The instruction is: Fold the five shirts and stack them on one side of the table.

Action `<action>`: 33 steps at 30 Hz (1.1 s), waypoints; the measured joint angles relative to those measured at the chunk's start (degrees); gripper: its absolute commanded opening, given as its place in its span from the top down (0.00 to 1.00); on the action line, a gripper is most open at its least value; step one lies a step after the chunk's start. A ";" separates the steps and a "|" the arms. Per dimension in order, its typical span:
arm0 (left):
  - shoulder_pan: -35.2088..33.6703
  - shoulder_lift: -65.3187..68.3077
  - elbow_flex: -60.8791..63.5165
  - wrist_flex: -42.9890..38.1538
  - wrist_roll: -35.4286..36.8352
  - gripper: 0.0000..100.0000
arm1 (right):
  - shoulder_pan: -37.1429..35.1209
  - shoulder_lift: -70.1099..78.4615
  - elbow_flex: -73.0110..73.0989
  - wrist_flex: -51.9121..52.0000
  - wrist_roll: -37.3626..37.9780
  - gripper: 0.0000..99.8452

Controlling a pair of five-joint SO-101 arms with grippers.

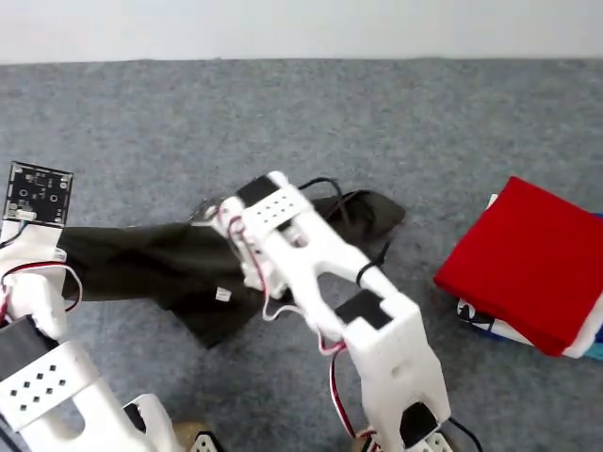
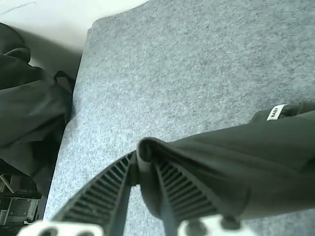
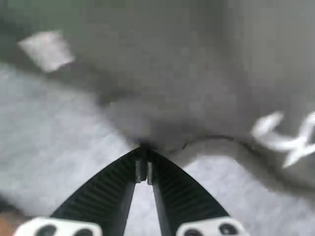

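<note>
Across the middle of the desk, the dark shirt lies stretched, the left claw pinching 1 end and the right claw moving empty by its edge, so folding looks under way; next, lay that edge over evenly.

Between both arms, dark shirt held by the left one only; red shirt tops right-side stack.

Grey table under dark shirt, red-topped folded stack
</note>
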 measured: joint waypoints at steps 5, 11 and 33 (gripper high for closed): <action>0.00 0.00 0.00 0.00 0.00 0.99 | 4.22 1.76 -2.11 -3.34 1.67 0.99; 0.00 0.00 0.00 0.00 0.00 0.99 | 3.34 1.76 -10.29 5.45 0.26 0.97; 0.00 0.00 0.00 0.00 0.00 0.99 | -8.18 1.67 -1.41 5.63 -5.01 0.84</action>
